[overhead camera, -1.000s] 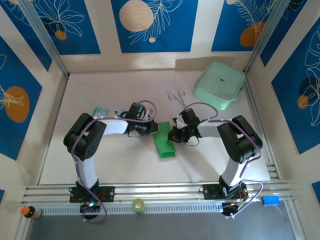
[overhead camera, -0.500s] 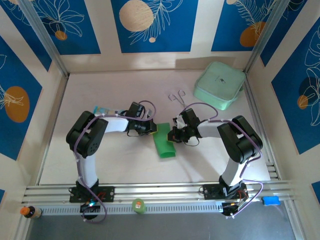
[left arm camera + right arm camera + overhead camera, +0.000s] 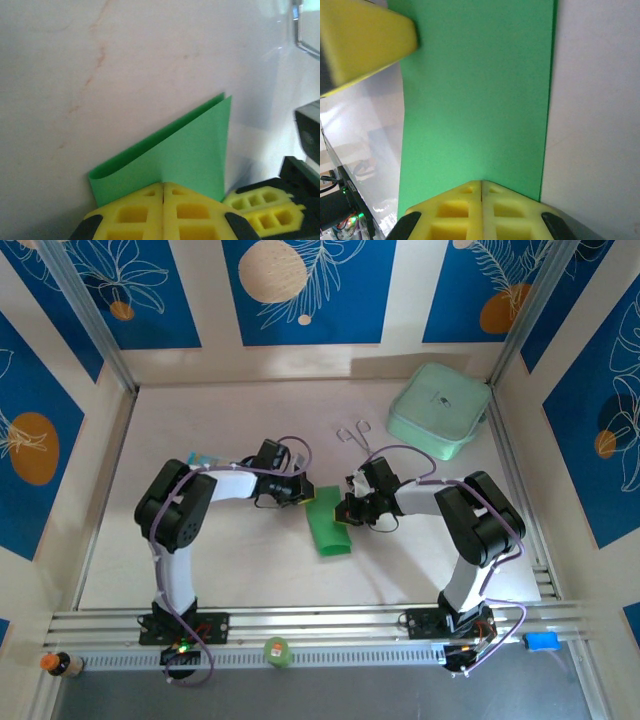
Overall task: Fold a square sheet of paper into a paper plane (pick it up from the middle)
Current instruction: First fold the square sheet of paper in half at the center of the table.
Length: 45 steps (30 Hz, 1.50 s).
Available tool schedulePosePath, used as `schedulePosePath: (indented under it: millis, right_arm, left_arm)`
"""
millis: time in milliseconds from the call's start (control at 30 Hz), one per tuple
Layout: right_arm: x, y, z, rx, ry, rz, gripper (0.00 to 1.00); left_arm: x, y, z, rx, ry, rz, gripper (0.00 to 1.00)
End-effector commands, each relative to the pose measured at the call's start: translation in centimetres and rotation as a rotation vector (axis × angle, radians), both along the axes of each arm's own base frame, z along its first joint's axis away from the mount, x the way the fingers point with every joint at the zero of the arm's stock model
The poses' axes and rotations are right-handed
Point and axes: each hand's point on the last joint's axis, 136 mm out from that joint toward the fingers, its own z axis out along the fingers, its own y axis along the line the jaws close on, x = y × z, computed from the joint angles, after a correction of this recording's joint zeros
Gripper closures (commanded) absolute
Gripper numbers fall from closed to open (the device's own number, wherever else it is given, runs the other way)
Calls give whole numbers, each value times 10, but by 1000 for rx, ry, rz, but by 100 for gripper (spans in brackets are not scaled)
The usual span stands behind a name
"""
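The square sheet of paper (image 3: 330,532) is bright green and lies folded into a long strip on the white table, slanting toward the near edge. In the left wrist view its fold (image 3: 195,145) is loose and rounded on the left side. My left gripper (image 3: 306,498) (image 3: 163,184) is shut, with its tips resting on the strip's far left edge. Facing it, my right gripper (image 3: 341,510) (image 3: 481,182) is also shut, tips down on the flat green surface (image 3: 475,100). Each wrist view catches a yellow finger (image 3: 365,40) (image 3: 260,207) of the other gripper close by.
A pale mint box (image 3: 438,410) stands at the back right. Metal forceps (image 3: 352,432) lie just behind the grippers and a light-blue packet (image 3: 205,460) lies by the left arm. A small green roll (image 3: 276,651) sits on the front rail.
The left arm's elbow has shifted slightly to the right. Both grippers and the paper stay where they were.
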Motion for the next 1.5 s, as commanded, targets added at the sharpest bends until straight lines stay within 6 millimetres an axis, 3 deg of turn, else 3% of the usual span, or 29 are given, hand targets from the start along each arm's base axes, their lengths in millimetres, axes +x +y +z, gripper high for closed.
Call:
schedulePosePath:
  millis: [0,167,567,867,967,1067,1233,1467]
  right_arm:
    - [-26,-26,-33,-129,123,-33,100]
    - [-27,-26,-33,-128,124,-33,100]
    - [-28,-26,-34,-126,127,-30,100]
    - [-29,-25,-34,-125,129,-31,100]
    - [-29,-25,-35,-129,133,-36,100]
    - [-30,-23,-36,-131,137,-41,100]
    - [-30,-22,-38,-139,143,-47,100]
    - [-29,-25,-36,-147,138,-52,100]
  left_arm:
    - [10,8,-13,39,-1,29,95]
    - [19,22,-22,97,1,73,97]
    - [46,34,-14,118,0,164,97]
    - [52,46,-14,187,12,214,97]
    - [53,45,-2,174,12,222,97]
    - [53,39,24,125,-24,220,95]
    - [37,28,55,47,-50,173,93]
    - [-16,-8,63,-61,9,41,95]
